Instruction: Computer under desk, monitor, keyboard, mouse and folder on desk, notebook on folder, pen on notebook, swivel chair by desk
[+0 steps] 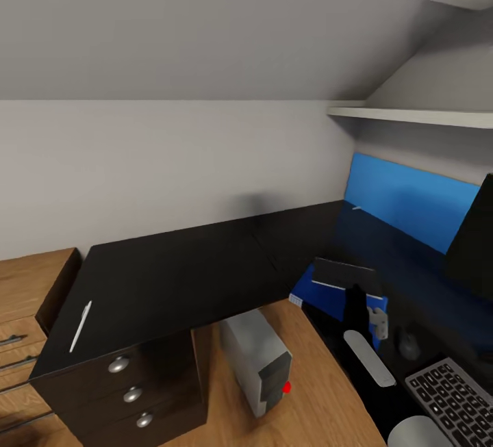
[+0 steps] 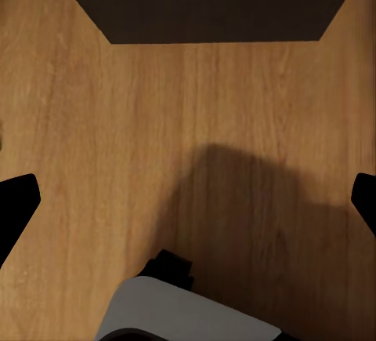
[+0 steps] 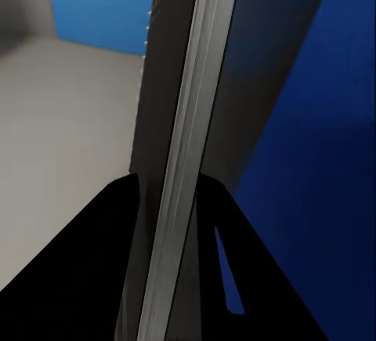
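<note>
The dark grey notebook [image 1: 344,274] hangs tilted over the blue folder [image 1: 334,302], which lies on the black desk [image 1: 178,276]. My right gripper [image 1: 354,293] is shut on the notebook's near edge. In the right wrist view the notebook's pale edge [image 3: 184,161] runs between the black fingers [image 3: 78,286], with the folder [image 3: 329,161] beside it. The white pen [image 1: 80,327] lies near the desk's left end. The mouse [image 1: 409,344] and keyboard [image 1: 454,396] sit right of the folder, the monitor [image 1: 474,235] behind them. The computer [image 1: 259,361] stands on the floor under the desk. My left gripper [image 2: 188,200] is open over the wooden floor.
A light wooden chest of drawers [image 1: 27,303] stands left of the desk. The desk has a black drawer unit with round knobs [image 1: 131,393]. The blue back panel [image 1: 411,204] and a white shelf [image 1: 418,116] lie behind the right wing.
</note>
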You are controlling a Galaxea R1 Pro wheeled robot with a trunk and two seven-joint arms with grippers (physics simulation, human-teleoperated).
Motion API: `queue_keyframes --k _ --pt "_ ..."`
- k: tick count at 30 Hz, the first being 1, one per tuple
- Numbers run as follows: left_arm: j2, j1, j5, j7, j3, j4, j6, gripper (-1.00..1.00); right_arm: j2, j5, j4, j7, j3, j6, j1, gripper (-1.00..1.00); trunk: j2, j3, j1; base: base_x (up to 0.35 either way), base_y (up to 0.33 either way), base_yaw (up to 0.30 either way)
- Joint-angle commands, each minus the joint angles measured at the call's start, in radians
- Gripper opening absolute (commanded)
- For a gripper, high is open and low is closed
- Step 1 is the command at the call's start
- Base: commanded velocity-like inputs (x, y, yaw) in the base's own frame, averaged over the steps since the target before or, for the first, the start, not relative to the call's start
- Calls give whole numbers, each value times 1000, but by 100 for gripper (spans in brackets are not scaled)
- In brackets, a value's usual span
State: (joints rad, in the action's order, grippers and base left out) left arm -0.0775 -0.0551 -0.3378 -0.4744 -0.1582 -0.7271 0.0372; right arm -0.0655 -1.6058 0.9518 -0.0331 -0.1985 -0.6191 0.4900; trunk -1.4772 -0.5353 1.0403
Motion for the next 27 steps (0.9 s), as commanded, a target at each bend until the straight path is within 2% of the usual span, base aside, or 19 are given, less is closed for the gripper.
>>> queue_keyframes --k 1,15,21,27 --pt "1 0 -10 -6 -4 -2 4 100 -2 -4 1 -4 -5 -6 1 -100 -1 -1 0 -102 90 -64" --pt "0 0 -10 -6 -4 -2 4 100 0 -6 -1 -11 -9 -1 1 -100 -1 -1 0 -46 41 -16" --pt "-1 0 -10 -6 -4 -2 4 100 0 -5 0 -60 -9 -1 1 -100 -1 -1 0 -2 2 -1" --pt "-1 0 -10 -6 -4 -2 4 100 0 -5 0 -66 -10 -1 1 -100 -1 -1 0 127 0 0"
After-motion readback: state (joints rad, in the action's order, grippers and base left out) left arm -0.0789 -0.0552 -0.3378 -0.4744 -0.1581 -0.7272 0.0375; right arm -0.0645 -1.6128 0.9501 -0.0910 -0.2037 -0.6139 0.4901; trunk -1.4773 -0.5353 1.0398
